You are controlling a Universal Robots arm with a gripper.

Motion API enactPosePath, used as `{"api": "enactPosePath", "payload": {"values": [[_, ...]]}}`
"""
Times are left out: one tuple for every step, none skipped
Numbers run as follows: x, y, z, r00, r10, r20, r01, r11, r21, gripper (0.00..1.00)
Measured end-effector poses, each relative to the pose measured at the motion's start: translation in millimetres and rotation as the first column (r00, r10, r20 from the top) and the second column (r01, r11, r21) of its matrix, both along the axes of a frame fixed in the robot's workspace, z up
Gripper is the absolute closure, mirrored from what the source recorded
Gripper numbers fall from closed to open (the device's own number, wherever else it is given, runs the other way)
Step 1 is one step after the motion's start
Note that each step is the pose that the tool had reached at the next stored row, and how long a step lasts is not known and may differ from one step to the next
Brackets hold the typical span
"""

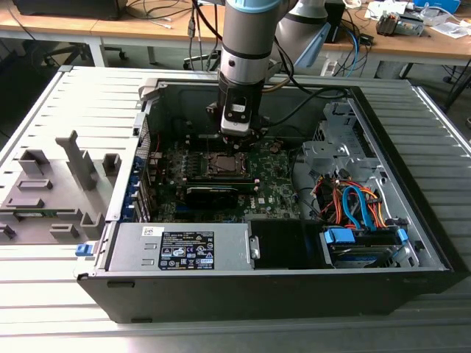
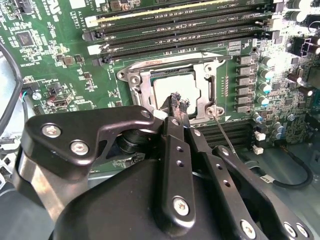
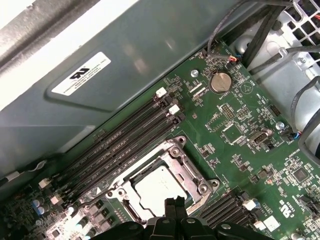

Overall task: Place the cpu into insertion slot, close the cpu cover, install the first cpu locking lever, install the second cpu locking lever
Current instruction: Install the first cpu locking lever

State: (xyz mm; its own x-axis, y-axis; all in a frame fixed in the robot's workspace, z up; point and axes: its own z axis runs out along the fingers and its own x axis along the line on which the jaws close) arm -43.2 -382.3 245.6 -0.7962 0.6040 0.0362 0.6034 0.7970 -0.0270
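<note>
I have the arm down inside the open computer case (image 1: 294, 294), and in the exterior view the gripper (image 1: 237, 140) hangs just at 12 o'clock of the insertion slot (image 1: 223, 163). Memory slots with a memory module in them lie at 6 o'clock of that slot, and the power supply (image 1: 180, 248) sits further out on the same line. In both wrist views the cpu (image 2: 170, 89) (image 3: 156, 186) sits in the slot, and its silver top shows through the window of the cpu cover (image 2: 142, 80) (image 3: 182, 161). The cover lies flat on the socket rim. My gripper (image 2: 177, 101) (image 3: 175, 202) has its jaws pinched narrow, tip against tip, with nothing between them that I can see. The tips are right over the cpu's edge at the window, but I cannot tell whether they touch. In the second wrist view a thin locking lever (image 2: 223, 134) runs out from the socket's corner and slants across the dark slots beside it. Memory slots (image 3: 125, 145) also run along the socket's far side on the green board (image 3: 235, 150).
</note>
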Motion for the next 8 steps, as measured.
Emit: {"api": "enactPosePath", "payload": {"values": [[0.0, 0.0, 0.0, 1.0, 0.001, 0.0, -0.001, 1.0, -0.0001, 0.89], [0.0, 0.0, 0.0, 1.0, 0.003, -0.0001, -0.003, 1.0, 0.0, 0.89], [0.0, 0.0, 0.0, 1.0, 0.004, -0.0001, -0.004, 1.0, -0.0001, 0.89], [0.0, 0.0, 0.0, 1.0, 0.006, -0.0001, -0.006, 1.0, 0.0, 0.89], [0.0, 0.0, 0.0, 1.0, 0.007, -0.0001, -0.007, 1.0, -0.0001, 0.89], [0.0, 0.0, 0.0, 1.0, 0.009, 0.0, -0.009, 1.0, -0.0001, 0.89], [0.0, 0.0, 0.0, 0.9999, 0.013, -0.0001, -0.013, 0.9999, 0.0, 0.89], [0.0, 0.0, 0.0, 0.9999, 0.015, -0.0001, -0.015, 0.9999, 0.0, 0.89]]}}
